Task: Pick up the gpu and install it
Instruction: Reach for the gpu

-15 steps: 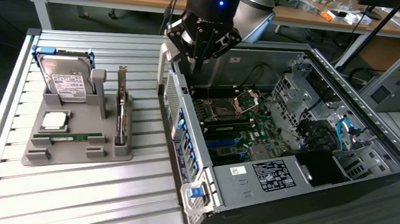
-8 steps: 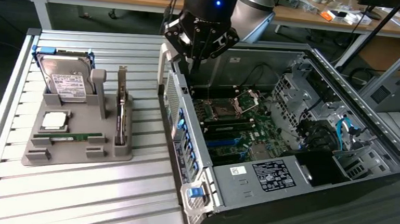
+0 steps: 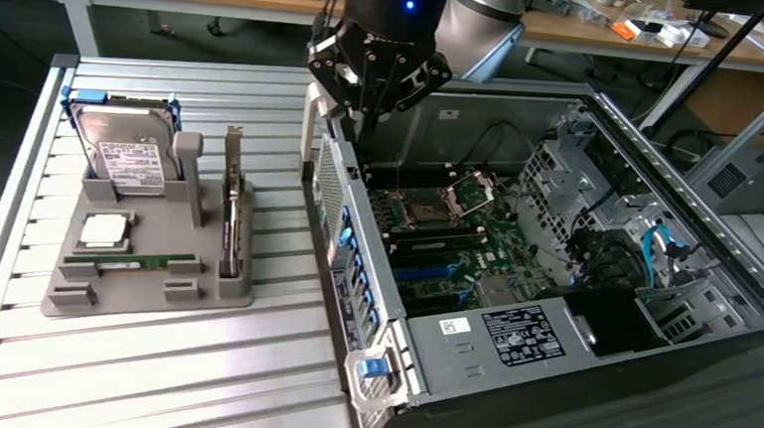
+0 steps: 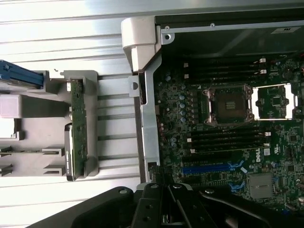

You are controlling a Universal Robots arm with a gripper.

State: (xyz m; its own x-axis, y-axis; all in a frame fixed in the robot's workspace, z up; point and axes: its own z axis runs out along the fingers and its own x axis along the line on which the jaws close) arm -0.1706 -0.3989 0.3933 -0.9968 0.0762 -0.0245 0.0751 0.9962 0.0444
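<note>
The gpu [image 3: 232, 209] is a thin dark card standing on edge in the right-hand slot of the grey holder [image 3: 138, 304] on the slatted table. In the wrist view the gpu [image 4: 77, 128] shows its green edge, apart from the case wall. My gripper [image 3: 367, 124] hangs above the rear left corner of the open computer case [image 3: 575, 315], to the exterior view's right of the gpu and well clear of it. Its fingers [image 4: 151, 199] are shut together with nothing between them, over the motherboard [image 4: 228, 137] edge.
The holder also carries a silver hard drive [image 3: 127, 159], a square processor [image 3: 105, 229] and a slim green memory stick [image 3: 140, 259]. The case's upright side wall [image 3: 342, 222] stands between holder and motherboard. Bare aluminium slats [image 3: 146, 379] lie in front of the holder.
</note>
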